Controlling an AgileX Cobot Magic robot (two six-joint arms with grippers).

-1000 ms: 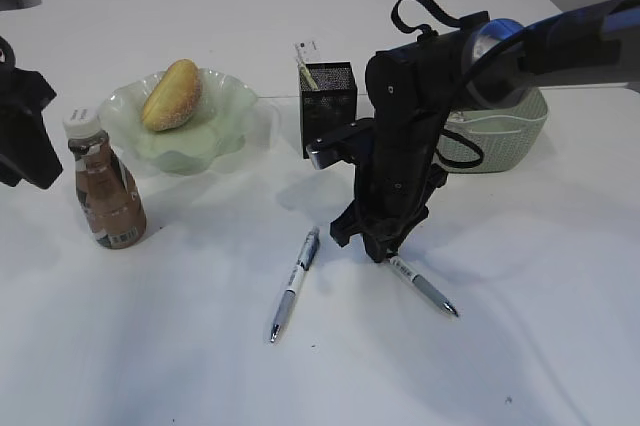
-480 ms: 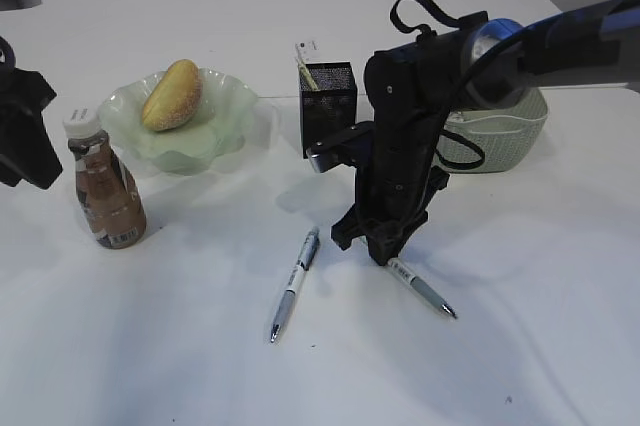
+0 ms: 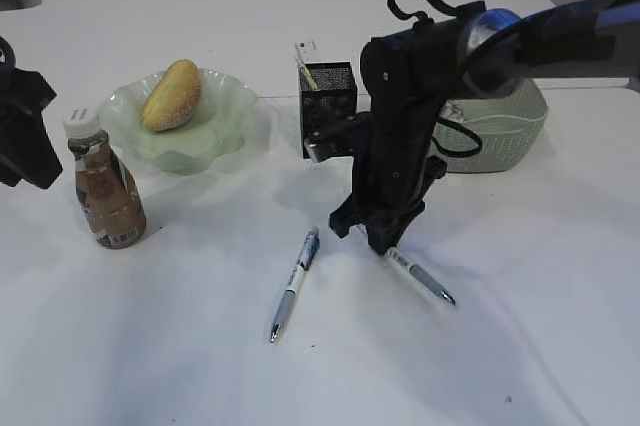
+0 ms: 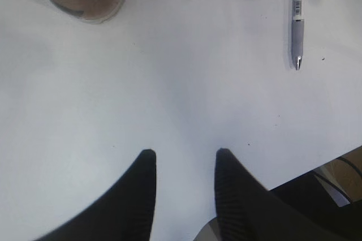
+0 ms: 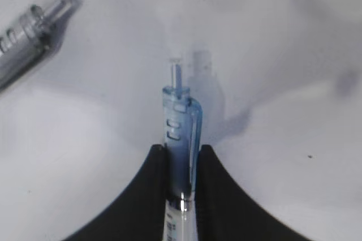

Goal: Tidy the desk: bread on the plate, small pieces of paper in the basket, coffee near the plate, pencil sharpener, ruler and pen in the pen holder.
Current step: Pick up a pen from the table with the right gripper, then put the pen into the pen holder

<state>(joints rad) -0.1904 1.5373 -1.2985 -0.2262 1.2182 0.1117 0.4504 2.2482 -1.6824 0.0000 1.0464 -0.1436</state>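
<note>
**Me:** The desk (image 3: 520, 346) is nearly sorted. The basket (image 3: 500, 131) sits at the right of the exterior frame, the plate (image 3: 215, 136) at the upper left with the bread (image 3: 172, 94) in it, and the coffee (image 3: 105, 191) stands just below and left of the plate. The pen holder (image 3: 330, 106) is up in the centre, with something pale poking out of it.

**Partner:** And the arms?

**Me:** My right gripper (image 5: 181, 159) has its jaws closed against the barrel of a blue pen (image 5: 180, 130), near the clicker end. In the exterior frame the pen's tip end (image 3: 425, 281) slants down toward the desk. My left gripper (image 4: 182, 162) hangs partly open over bare desk at the left edge, holding nothing.

**Partner:** What worries you?

**Me:** The grip is far from the pen's middle, so I think the long end could swing or slip out as I lift. A tilted pen might catch the holder's rim and tip that light mesh box. The second pen (image 3: 293, 286) lies just left of my gripper, and a careless sweep could roll it away.
</note>
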